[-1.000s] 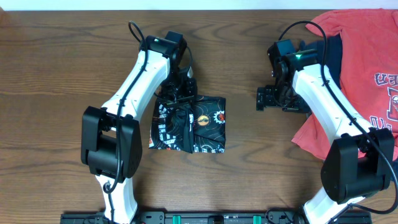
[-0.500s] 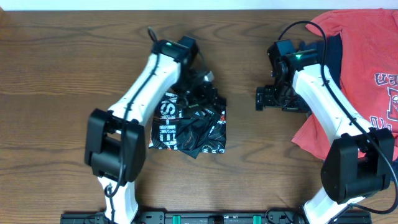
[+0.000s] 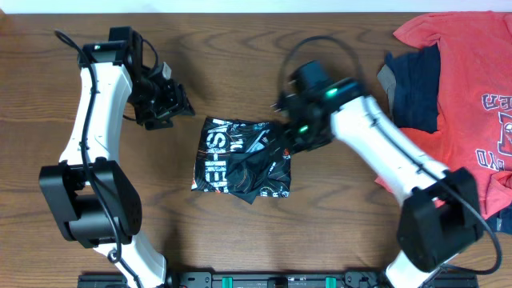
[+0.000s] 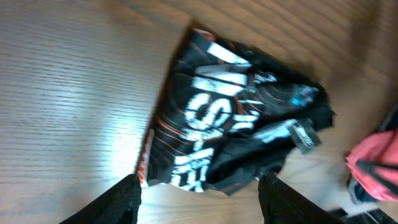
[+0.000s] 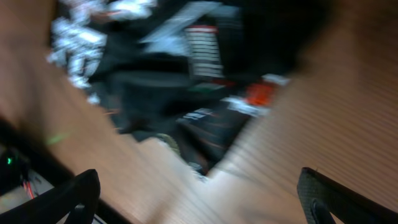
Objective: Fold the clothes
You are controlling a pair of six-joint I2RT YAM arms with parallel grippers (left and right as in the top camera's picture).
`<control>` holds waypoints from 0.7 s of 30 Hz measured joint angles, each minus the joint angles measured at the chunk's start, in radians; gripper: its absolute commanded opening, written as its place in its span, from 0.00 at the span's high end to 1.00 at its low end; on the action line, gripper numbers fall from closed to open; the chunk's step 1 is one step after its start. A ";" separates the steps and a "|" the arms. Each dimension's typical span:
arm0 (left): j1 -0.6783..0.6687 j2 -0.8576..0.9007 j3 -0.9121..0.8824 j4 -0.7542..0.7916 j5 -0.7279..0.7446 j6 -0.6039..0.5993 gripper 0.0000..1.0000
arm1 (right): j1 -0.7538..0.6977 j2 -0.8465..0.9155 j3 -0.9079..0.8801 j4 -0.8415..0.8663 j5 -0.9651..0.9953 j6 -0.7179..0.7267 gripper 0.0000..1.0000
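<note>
The clothes, a black T-shirt with orange lines and white lettering, lie in a loosely folded, rumpled bundle at mid-table. My left gripper hovers open to the upper left of the bundle, apart from it. In the left wrist view the shirt lies ahead of that gripper, whose fingers hold nothing. My right gripper is over the bundle's upper right corner. The blurred right wrist view shows its jaws wide open over bare wood, with the shirt just beyond them.
A red T-shirt with letter print lies spread at the table's right end, partly over a navy blue garment. The left wrist view catches a bit of the red cloth at its right edge. Brown wooden tabletop surrounds the bundle.
My left gripper opened, let go of the shirt and pulled back to the upper left. The right arm swung left from the red shirt to the bundle's right corner. The bundle turned rumpled, lettering up.
</note>
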 measured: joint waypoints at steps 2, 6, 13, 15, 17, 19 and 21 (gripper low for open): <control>0.002 0.001 -0.035 0.020 -0.009 -0.001 0.38 | 0.076 0.007 0.000 0.024 0.023 0.010 0.01; 0.000 0.001 -0.137 0.077 -0.018 -0.001 0.38 | 0.194 0.039 0.000 0.069 0.099 0.029 0.01; 0.000 0.003 -0.281 0.153 -0.020 -0.001 0.37 | 0.323 0.137 0.000 0.132 0.241 0.093 0.06; 0.000 0.003 -0.306 0.163 -0.020 -0.001 0.37 | 0.341 0.166 -0.001 0.159 0.261 0.111 0.19; 0.000 0.003 -0.319 0.168 -0.020 -0.002 0.37 | 0.348 0.192 -0.001 0.182 0.277 0.131 0.42; 0.000 0.003 -0.322 0.169 -0.020 -0.002 0.37 | 0.348 0.207 -0.001 0.189 0.298 0.167 0.76; 0.000 0.003 -0.322 0.172 -0.020 -0.001 0.37 | 0.348 0.210 -0.001 0.177 0.327 0.215 0.99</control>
